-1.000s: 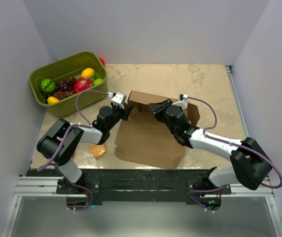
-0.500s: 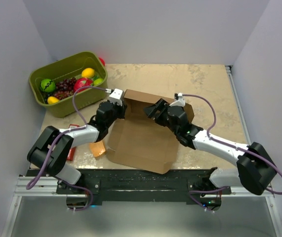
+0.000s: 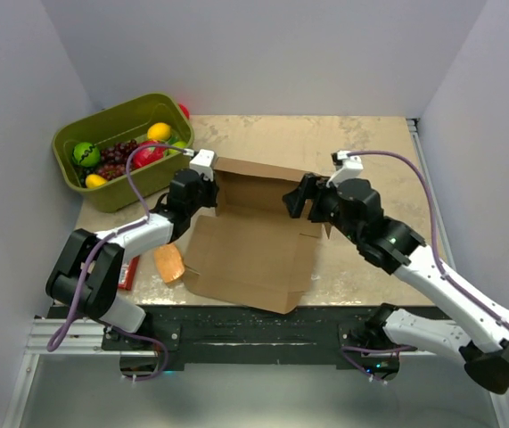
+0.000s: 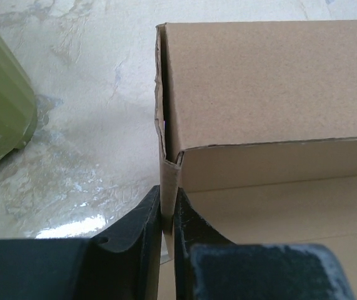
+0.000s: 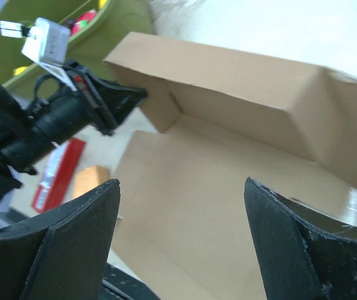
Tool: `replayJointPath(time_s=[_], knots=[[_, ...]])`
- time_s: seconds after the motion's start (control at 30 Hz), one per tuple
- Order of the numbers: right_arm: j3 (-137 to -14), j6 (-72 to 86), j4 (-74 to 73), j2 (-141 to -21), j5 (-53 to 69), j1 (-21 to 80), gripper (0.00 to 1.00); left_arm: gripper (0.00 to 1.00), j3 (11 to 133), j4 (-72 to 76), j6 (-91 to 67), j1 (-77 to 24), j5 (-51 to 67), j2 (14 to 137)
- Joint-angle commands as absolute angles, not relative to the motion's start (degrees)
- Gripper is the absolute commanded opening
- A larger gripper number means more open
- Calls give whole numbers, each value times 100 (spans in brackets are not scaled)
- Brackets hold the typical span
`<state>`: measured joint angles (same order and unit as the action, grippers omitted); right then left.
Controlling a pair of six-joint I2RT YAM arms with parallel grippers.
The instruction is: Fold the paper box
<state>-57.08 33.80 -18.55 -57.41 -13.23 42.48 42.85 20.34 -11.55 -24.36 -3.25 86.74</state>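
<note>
The paper box is brown cardboard lying open on the table, its back wall standing and its front panel flat. My left gripper is at the box's back left corner. In the left wrist view the left gripper is shut on the thin upright side wall of the paper box. My right gripper hovers above the back right corner, open and holding nothing. In the right wrist view the right gripper has its jaws wide apart over the floor of the paper box.
An olive-green bin with fruit stands at the back left, close to the left arm, and shows as a green wall in the left wrist view. A small orange block and a red packet lie left of the box.
My right gripper opened, let go of the cardboard and lifted away to the right. The left gripper moved left with the box's back left corner, and the box now lies opened out.
</note>
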Motion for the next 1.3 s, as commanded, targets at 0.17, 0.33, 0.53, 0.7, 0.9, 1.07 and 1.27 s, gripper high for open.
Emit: replayJointPath(time_s=[0.17, 0.33, 0.53, 0.7, 0.9, 1.07, 1.27], knots=[[-5652, 2847, -3972, -5308, -3250, 4271, 95, 0, 4597, 1608, -1336, -2338, -229, 8666], [-5195, 2901, -3570, -5475, -3464, 4157, 95, 0, 4562, 1644, -1327, -2329, -264, 8701], [-4580, 2638, -2507, -5590, -3148, 3596, 93, 0, 4553, 1626, -1310, -2329, -246, 8684], [-4140, 2444, -1224, -5887, -2346, 3155, 89, 0, 4597, 1600, -1283, -2329, -255, 8692], [-4034, 2276, -634, -6442, -2610, 3059, 73, 0, 4614, 1573, -1266, -2329, -246, 8640], [-3999, 2259, -589, -6364, -2558, 3059, 32, 0, 4614, 1591, -1213, -2329, -255, 8640], [-3894, 2294, -650, -6179, -2303, 3067, 4, 0, 4597, 1705, -1292, -2329, -640, 8701]])
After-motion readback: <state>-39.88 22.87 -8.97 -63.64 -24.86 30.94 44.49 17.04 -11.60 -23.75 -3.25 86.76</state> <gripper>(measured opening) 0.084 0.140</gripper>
